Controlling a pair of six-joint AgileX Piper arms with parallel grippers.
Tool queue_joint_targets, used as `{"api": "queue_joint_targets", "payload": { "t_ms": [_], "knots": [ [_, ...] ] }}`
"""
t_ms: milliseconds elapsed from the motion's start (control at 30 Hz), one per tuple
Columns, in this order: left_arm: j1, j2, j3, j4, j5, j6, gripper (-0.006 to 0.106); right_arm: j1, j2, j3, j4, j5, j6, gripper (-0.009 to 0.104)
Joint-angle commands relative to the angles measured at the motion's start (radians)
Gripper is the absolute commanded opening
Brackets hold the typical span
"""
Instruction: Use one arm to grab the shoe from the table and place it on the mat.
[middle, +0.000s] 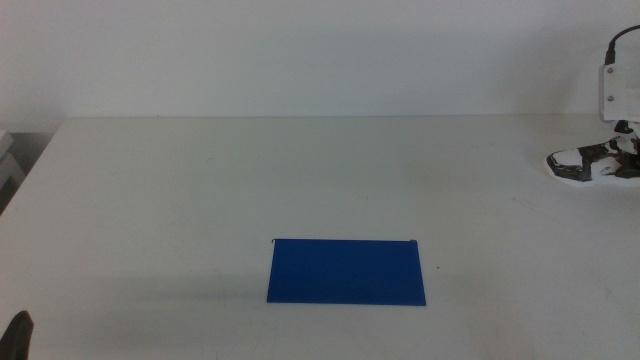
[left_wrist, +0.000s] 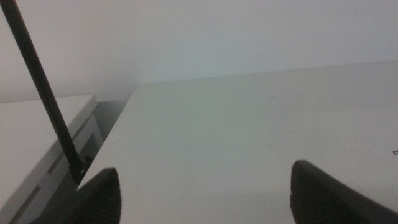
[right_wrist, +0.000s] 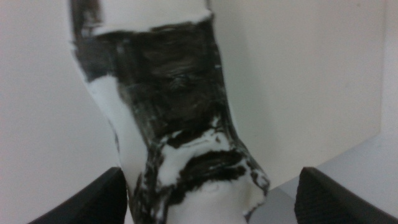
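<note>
Middle view. The table (middle: 200, 190) is showing as a wide white top. The mat (middle: 346, 271) is lying flat on it toward the near edge, roughly central, deep blue, with nothing resting on it. The shoe (middle: 587, 165) is sitting on the table at the far right edge of the picture, well apart from the mat, white with black patches. My right arm (middle: 620, 85) is coming down over the shoe's rear part; only its white box and a dark piece below it are showing, so the jaws cannot be read here. My left gripper (middle: 18, 332) is waiting at the bottom left corner, only a dark tip in sight.

Left wrist view. My left gripper (left_wrist: 205, 186) is hanging over bare table near its corner, jaws spread wide, nothing between them. A thin black rod (left_wrist: 43, 93) is crossing the picture at a slant.

Right wrist view. My right gripper (right_wrist: 211, 199) is standing wide, one jaw on each side of the shoe (right_wrist: 174, 112), which is filling the space between them; neither jaw is visibly pressing against it.
</note>
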Motion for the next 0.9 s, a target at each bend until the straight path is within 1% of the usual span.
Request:
{"api": "queue_joint_targets", "payload": {
  "t_ms": [0, 267, 333, 367, 400, 433, 600, 733, 867],
  "knots": [
    [-0.007, -0.026, 0.003, -0.011, -0.078, -0.003, 0.093, -0.007, -0.058, -0.032, 0.002, -0.057, -0.010, 0.080],
    [-0.007, -0.026, 0.003, -0.011, -0.078, -0.003, 0.093, -0.007, -0.017, -0.032, -0.004, -0.060, -0.010, 0.080],
    [-0.007, -0.026, 0.003, -0.011, -0.078, -0.003, 0.093, -0.007, -0.016, -0.032, -0.004, -0.059, -0.010, 0.076],
    [-0.007, -0.026, 0.003, -0.011, -0.078, -0.003, 0.093, -0.007, -0.016, -0.032, -0.006, -0.059, -0.010, 0.068],
    [-0.007, -0.026, 0.003, -0.011, -0.078, -0.003, 0.093, -0.007, -0.018, -0.032, -0.011, -0.059, -0.010, 0.054],
    [-0.007, -0.026, 0.003, -0.011, -0.078, -0.003, 0.093, -0.007, -0.018, -0.032, -0.011, -0.059, -0.008, 0.047],
    [-0.007, -0.026, 0.003, -0.011, -0.078, -0.003, 0.093, -0.007, -0.019, -0.032, -0.009, -0.033, 0.040, -0.001],
    [-0.007, -0.026, 0.003, -0.011, -0.078, -0.003, 0.093, -0.005, -0.028, -0.032, -0.009, -0.017, 0.094, -0.001],
    [-0.007, -0.026, 0.003, -0.011, -0.078, -0.003, 0.093, 0.001, -0.058, -0.032, -0.006, 0.023, 0.100, -0.001]
  ]
}}
